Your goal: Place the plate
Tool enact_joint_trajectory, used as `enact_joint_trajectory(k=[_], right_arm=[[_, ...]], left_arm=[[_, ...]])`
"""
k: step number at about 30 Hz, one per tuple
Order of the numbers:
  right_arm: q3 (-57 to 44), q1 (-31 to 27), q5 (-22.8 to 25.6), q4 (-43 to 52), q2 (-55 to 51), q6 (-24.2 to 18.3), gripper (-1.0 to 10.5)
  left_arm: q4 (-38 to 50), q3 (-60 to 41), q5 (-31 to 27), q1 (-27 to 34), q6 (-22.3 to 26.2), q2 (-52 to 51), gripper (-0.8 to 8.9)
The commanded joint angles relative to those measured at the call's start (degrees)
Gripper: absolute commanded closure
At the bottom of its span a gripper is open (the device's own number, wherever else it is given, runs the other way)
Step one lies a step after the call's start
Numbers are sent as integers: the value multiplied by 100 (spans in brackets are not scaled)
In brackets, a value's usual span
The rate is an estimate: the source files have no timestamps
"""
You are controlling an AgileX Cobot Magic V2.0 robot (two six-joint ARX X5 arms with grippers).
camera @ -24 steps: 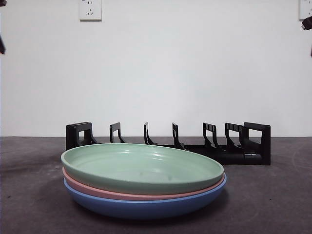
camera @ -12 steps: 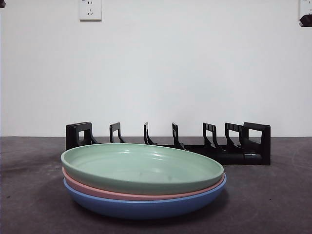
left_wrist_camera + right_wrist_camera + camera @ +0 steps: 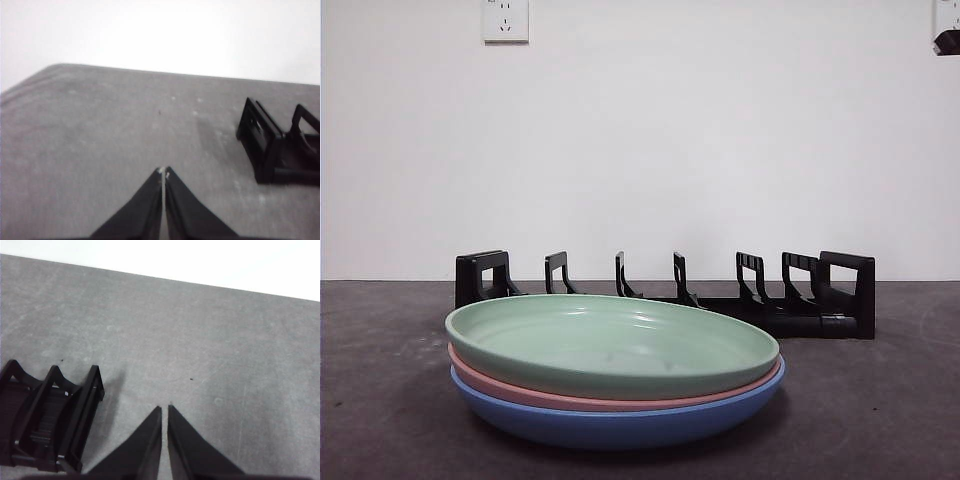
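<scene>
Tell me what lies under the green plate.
Under the glossy green plate a pink plate shows only its rim, above a blue plate resting on the grey table. Their insides are covered.

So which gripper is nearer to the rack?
Right, it seems. The right gripper hangs just beside one end of the rack; the left gripper hangs farther off the other end, both shut.
</scene>
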Motion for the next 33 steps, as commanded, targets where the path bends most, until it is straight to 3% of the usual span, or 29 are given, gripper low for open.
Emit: enact_joint_trajectory(k=[1, 18, 20, 23, 26, 29, 33], right_arm=[[101, -11, -11, 66, 33, 74, 930], [101, 7, 4, 356, 9, 74, 930], [101, 13, 85, 339, -94, -199, 930], [-81, 33, 129, 111, -566, -238, 930], [-1086, 61, 144, 660, -1502, -407, 930], [-2653, 122, 144, 1408, -2909, -278, 930], [-4452, 444, 208, 1471, -5198, -190, 930]], left_arm=[[-269, -114, -9, 0, 251, -35, 806], [-411, -114, -7, 2, 249, 50, 806], [-409, -114, -7, 2, 249, 50, 806], [-409, -114, -7, 2, 249, 50, 806], [-409, -114, -7, 2, 249, 50, 806], [-409, -114, -7, 2, 249, 50, 806], [-409, -114, -7, 2, 249, 50, 806]])
